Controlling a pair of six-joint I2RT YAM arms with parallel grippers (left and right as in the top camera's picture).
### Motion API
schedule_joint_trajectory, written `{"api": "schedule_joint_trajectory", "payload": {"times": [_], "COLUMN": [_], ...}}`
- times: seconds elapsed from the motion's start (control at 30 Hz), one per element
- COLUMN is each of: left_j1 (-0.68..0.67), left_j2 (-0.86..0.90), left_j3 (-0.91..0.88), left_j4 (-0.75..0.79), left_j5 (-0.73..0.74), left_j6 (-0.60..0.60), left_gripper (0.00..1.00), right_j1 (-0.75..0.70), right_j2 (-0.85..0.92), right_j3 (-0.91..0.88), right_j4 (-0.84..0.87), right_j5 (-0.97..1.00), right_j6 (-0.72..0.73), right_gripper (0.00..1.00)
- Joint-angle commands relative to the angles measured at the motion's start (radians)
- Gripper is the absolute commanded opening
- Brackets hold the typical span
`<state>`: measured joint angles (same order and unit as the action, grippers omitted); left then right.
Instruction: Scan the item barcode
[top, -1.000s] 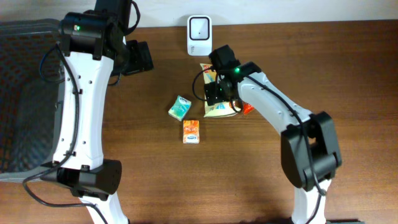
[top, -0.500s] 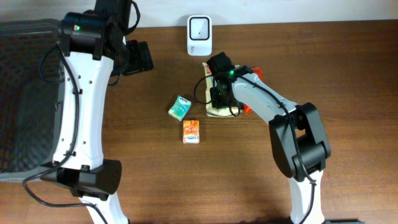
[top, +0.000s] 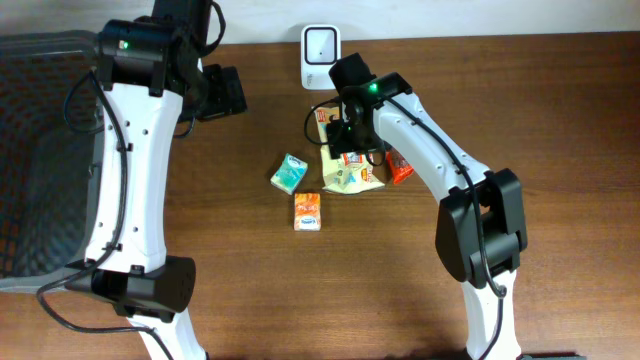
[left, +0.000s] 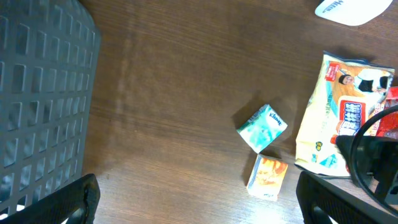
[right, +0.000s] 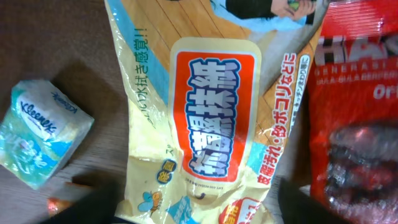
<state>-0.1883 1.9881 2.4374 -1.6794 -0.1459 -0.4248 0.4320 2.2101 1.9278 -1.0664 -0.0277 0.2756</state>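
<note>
Right tool (right: 196, 204) spread wide, straight over yellow pack (right: 211, 124) (long axis near-far); scanner (top: 320, 45) sits just beyond far end.

"Kleenex" on teal tissue pack (right: 38, 134); seemingly Japanese print on yellow pouch (right: 211, 124)

Brown wooden counter (left: 174, 93): teal tissue pack (left: 262, 127) just above orange carton (left: 267, 177); cream wipes packet (left: 336, 118) right; grey mesh basket (left: 37, 99) left.
</note>
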Motion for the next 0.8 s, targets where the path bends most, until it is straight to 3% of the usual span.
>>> {"api": "schedule_joint_trajectory", "payload": {"times": [0.0, 0.27, 0.37, 0.4, 0.43, 0.47, 0.5, 0.53, 0.6, 0.77], "left_j1": [0.002, 0.002, 0.002, 0.002, 0.002, 0.002, 0.002, 0.002, 0.002, 0.002], "left_j2": [0.003, 0.003, 0.003, 0.003, 0.003, 0.003, 0.003, 0.003, 0.003, 0.003], "left_j3": [0.0, 0.0, 0.0, 0.0, 0.0, 0.0, 0.0, 0.0, 0.0, 0.0], "left_j4": [0.002, 0.002, 0.002, 0.002, 0.002, 0.002, 0.002, 0.002, 0.002, 0.002], "left_j5": [0.0, 0.0, 0.0, 0.0, 0.0, 0.0, 0.0, 0.0, 0.0, 0.0], "left_j6": [-0.008, -0.008, -0.008, -0.008, -0.008, -0.008, -0.008, -0.008, -0.008, -0.008], "left_gripper": [0.99, 0.99, 0.99, 0.99, 0.99, 0.99, 0.99, 0.99, 0.99, 0.99], "right_j1": [0.011, 0.034, 0.034, 0.034, 0.034, 0.033, 0.032, 0.031, 0.031, -0.026], "right_j2": [0.036, 0.156, 0.185, 0.185, 0.182, 0.179, 0.176, 0.172, 0.169, 0.169], "right_j3": [-0.01, -0.011, -0.011, -0.011, -0.011, -0.009, -0.004, 0.013, 0.078, 0.329], "right_j4": [0.03, 0.142, 0.132, 0.128, 0.128, 0.127, 0.124, 0.102, 0.039, -0.123], "right_j5": [-0.006, 0.039, 0.035, 0.034, 0.023, 0.01, 0.005, 0.002, -0.024, -0.425], "right_j6": [-0.006, -0.013, -0.011, -0.005, -0.005, -0.004, 0.008, 0.023, 0.026, 0.029], "right_gripper": [0.93, 0.98, 0.84, 0.71, 0.5, 0.2, 0.1, 0.04, 0.04, 0.04]}}
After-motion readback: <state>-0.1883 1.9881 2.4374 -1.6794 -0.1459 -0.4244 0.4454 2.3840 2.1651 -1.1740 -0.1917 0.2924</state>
